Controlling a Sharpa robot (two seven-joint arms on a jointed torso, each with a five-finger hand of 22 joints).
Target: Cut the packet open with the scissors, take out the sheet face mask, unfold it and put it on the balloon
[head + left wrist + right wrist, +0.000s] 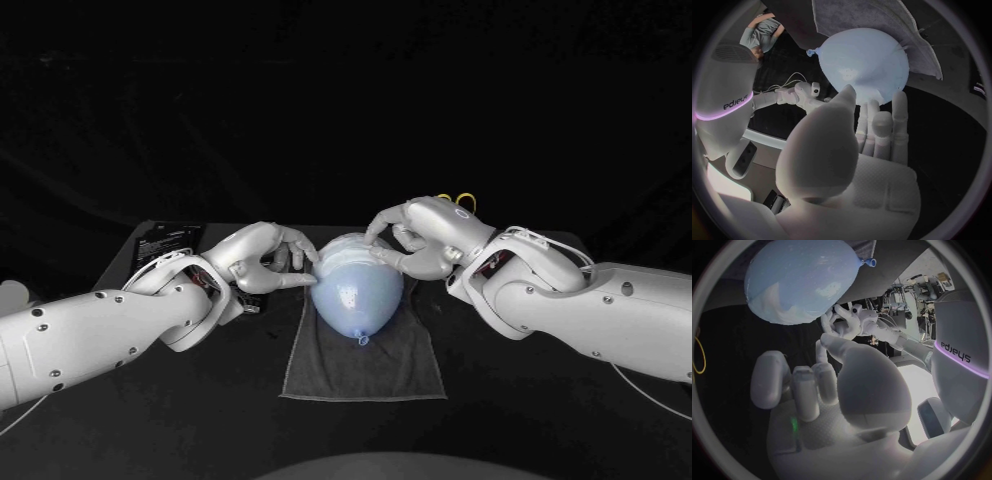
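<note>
So the pale blue rubber balloon [355, 297] is lying dead centre in the head view, on a dark grey cloth towel [361, 365] spread over the black table [173, 410]. Its knotted end points toward the bottom of the frame. The white sheet face mask [346, 252] is already draped over the balloon's far, rounded end, a bit crumpled, and it covers only that end, not the whole thing.

The left hand [271, 262] comes in from the left of the frame and sits against the balloon's left side, right by the mask's edge. In the left wrist view its fingers [899, 120] are stretched out fairly straight and close together, the tips are on the balloon and the thumb is up beside it. It's not gripping anything as far as I can see.

The right hand [414, 240] is at the balloon's upper right, fingers arched down onto the mask. In the right wrist view those fingers look half curled with the thumb reaching toward the balloon. I honestly can't tell whether it's pinching the mask or just touching it.

The yellow handles of the scissors [459, 201] poke out just behind the right hand. A flat black thing with pale lettering [166, 240] lies at middle left, beyond the left arm, well apart from the balloon.
</note>
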